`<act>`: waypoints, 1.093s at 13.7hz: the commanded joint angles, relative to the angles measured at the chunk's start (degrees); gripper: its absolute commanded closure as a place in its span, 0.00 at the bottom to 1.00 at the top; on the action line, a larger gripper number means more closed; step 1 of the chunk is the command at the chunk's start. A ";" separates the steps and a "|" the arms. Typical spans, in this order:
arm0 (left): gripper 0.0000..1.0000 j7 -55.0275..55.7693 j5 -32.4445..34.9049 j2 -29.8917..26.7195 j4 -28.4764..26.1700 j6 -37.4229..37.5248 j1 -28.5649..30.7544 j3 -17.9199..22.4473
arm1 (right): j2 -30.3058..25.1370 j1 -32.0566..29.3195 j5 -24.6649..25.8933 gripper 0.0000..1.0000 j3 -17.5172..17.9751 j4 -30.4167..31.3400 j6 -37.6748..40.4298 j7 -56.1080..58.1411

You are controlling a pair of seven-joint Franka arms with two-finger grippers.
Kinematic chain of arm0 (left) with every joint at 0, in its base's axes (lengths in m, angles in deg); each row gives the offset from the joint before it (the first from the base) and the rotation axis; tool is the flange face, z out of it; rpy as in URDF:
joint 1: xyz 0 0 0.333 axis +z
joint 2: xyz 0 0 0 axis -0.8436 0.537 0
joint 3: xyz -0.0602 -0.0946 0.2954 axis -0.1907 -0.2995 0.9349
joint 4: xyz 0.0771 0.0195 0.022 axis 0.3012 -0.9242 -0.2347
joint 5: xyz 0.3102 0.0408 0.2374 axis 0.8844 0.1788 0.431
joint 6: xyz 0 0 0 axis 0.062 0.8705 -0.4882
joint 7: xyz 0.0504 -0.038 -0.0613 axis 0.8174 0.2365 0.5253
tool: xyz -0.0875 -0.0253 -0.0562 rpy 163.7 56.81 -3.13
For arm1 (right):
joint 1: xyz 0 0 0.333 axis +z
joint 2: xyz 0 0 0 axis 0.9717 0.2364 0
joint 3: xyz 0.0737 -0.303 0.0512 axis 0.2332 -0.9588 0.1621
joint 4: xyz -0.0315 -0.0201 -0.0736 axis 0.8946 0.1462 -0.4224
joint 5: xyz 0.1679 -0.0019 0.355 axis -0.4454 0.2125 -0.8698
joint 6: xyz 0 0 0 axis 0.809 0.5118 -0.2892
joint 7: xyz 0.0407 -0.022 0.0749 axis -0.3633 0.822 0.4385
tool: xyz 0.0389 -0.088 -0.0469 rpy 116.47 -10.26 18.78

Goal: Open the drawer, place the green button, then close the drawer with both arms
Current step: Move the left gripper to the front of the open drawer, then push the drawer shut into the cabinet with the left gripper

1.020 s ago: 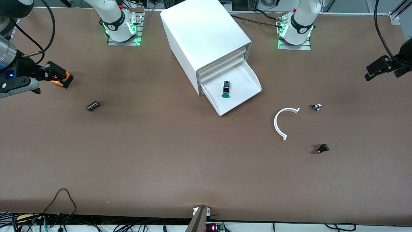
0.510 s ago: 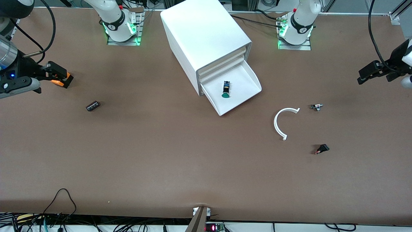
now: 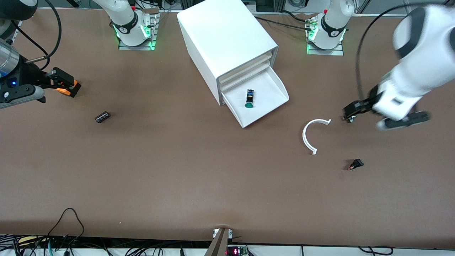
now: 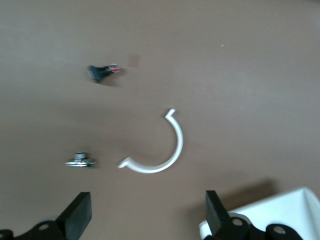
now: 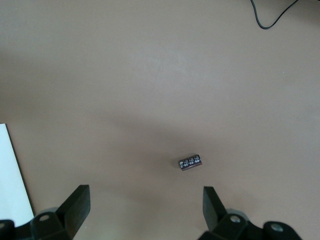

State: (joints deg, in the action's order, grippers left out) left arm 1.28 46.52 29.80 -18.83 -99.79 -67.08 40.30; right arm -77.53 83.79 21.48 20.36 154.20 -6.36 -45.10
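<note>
The drawer (image 3: 270,101), the lowest tray of the white cabinet (image 3: 227,35), stands pulled out. The green-capped button (image 3: 249,99) lies in it on its side. My left gripper (image 3: 352,109) is open and empty in the air over a small silver part (image 3: 350,118), toward the left arm's end of the table from the drawer. In the left wrist view the gripper (image 4: 147,205) frames a white half-ring, with a corner of the drawer (image 4: 290,207) beside one finger. My right gripper (image 3: 62,81) is open and empty over the table; it also shows in the right wrist view (image 5: 145,200).
A white half-ring (image 3: 310,137) (image 4: 165,155) lies between the drawer and the silver part (image 4: 80,161). A small black-and-red part (image 3: 355,164) (image 4: 102,72) lies nearer the front camera. A black cylinder (image 3: 102,116) (image 5: 190,162) lies near the right gripper.
The left arm has swung in from the table's end toward the drawer, and its gripper is now over the silver part. The right arm has stayed put.
</note>
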 commanded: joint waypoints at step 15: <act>0.00 26.58 -18.45 20.44 -11.36 -26.74 -17.16 -4.99 | 0.02 -0.52 0.01 0.00 0.67 -0.94 0.97 -0.11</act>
State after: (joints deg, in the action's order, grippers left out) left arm 27.24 30.26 50.83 -30.04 -127.32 -83.86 35.92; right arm -77.53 83.81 21.48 20.42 154.15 -6.35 -45.11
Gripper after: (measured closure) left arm 0.000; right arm 0.000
